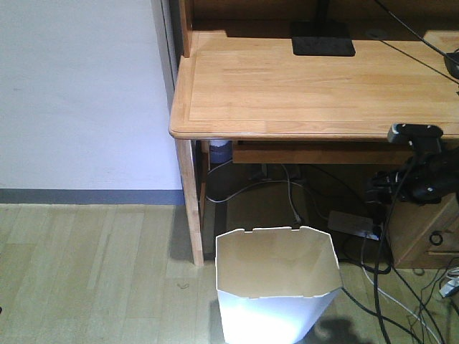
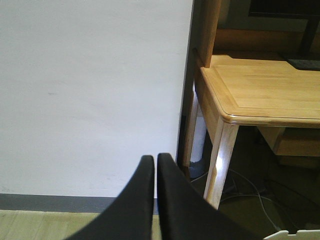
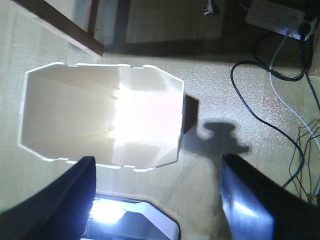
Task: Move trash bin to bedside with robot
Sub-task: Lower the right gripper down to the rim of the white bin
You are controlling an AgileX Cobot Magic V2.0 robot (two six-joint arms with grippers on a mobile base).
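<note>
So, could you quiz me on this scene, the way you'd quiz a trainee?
1. True or false: the trash bin stands on top of the desk.
2. The right arm's fingers are: A) spread wide apart, B) clamped on the bin's rim, C) holding a cable.
3. Fill in: the left arm's fingers are pressed ____.

Key: 1 false, it stands on the floor. 2 A. 3 together.
</note>
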